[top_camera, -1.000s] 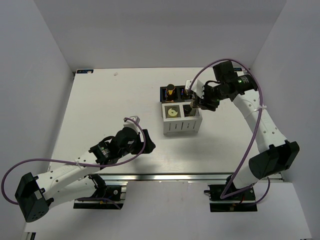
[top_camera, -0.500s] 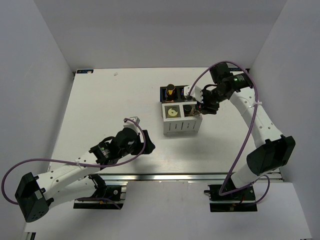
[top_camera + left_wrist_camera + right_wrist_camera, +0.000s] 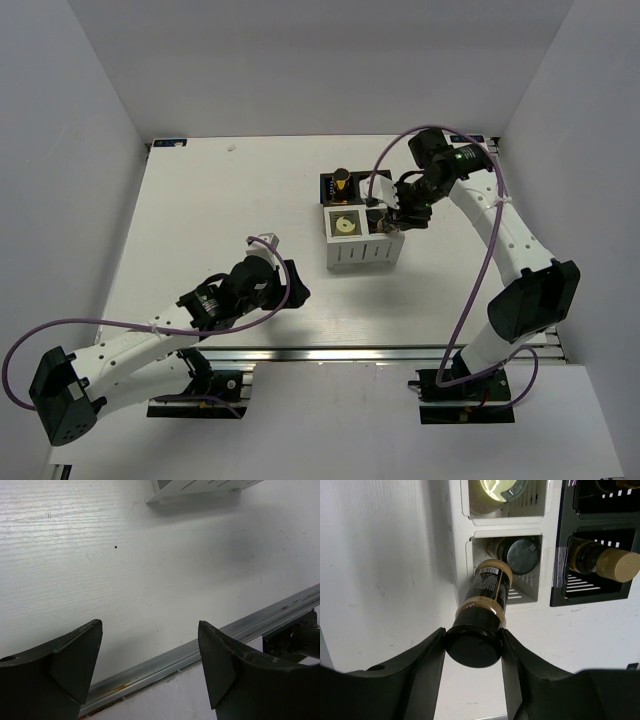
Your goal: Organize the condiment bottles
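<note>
White tabletop [image 3: 200, 200], toward its far edge: right gripper [image 3: 471, 639] clamps a short brown dark-capped jar [image 3: 487, 592], long axis tilting from the jaws into the white-and-black plastic box [image 3: 455, 540]; left gripper [image 3: 150, 630] gapes empty, farther off.

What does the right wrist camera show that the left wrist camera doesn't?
Only the right wrist: the right gripper shut on a brown jar, tilted at the mouth of a white compartment that holds a second jar; a cream bottle in the next compartment; a tall bottle in the black section.
Only the left wrist: the left gripper, open and empty, and the metal rail.
Both: the table and part of the box.
</note>
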You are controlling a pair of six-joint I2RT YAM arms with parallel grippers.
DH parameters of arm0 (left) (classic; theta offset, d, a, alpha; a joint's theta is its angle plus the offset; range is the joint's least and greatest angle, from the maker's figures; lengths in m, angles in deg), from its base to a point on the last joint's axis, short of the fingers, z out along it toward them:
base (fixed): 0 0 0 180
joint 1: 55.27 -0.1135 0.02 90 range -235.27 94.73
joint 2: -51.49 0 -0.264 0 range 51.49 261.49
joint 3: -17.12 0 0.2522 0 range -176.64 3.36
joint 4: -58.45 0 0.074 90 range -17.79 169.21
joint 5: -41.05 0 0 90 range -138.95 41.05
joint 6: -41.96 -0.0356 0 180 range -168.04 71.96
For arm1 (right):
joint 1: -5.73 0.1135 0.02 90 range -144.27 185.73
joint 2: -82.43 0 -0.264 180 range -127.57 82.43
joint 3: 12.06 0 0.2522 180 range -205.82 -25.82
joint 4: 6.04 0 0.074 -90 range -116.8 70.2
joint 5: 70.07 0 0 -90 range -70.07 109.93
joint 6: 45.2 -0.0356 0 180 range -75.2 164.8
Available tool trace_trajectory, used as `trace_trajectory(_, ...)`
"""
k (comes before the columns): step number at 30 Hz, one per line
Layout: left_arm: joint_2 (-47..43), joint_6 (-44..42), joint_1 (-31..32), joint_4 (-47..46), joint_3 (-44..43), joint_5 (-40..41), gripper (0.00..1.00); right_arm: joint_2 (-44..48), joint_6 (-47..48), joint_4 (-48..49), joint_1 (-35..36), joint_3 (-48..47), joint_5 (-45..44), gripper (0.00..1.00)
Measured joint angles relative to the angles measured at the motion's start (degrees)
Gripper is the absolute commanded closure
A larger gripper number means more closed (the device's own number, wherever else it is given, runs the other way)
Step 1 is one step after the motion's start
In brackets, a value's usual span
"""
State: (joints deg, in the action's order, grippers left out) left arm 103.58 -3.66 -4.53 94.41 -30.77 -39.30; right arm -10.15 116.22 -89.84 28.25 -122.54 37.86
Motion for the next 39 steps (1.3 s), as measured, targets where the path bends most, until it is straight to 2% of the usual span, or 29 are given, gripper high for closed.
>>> trace_trajectory(8,-0.15,0.00,0.00,0.02,0.04,0.02,0.13,-1.68,10.08,-2.69,0.11,-1.31,-3.08,1.00)
trace_trajectory(19,-0.22,-0.02,0.00,0.00,0.04,0.04,0.13,-3.15,13.05,-3.74,0.42,-2.67,-3.87,1.00)
trace_trajectory(23,-0.39,-0.02,0.00,0.02,0.07,0.07,0.13,-4.81,13.03,-3.76,0.48,-2.89,-3.67,0.82)
trace_trajectory(25,-0.50,0.00,0.00,0.02,0.07,0.07,0.13,-5.20,13.05,-3.65,0.50,-2.93,-3.54,0.77)
trace_trajectory(26,-0.52,-0.02,0.00,0.02,0.07,0.09,0.13,-5.22,13.03,-3.67,0.52,-2.95,-3.48,0.69)
trace_trajectory(28,-0.55,0.00,0.00,0.02,0.07,0.11,0.13,-5.31,13.03,-3.74,0.52,-3.15,-3.45,0.59)
trace_trajectory(29,-0.55,-0.02,0.00,0.02,0.07,0.13,0.13,-5.38,13.00,-3.80,0.52,-3.23,-3.43,0.47)
trace_trajectory(32,-0.57,0.00,0.00,0.04,0.09,0.24,0.13,-5.42,12.55,-3.54,0.52,-3.26,-3.23,0.26)
trace_trajectory(39,-0.55,0.00,0.00,0.04,0.09,0.31,0.13,-5.42,10.40,-2.71,0.52,-3.37,-2.45,0.18)
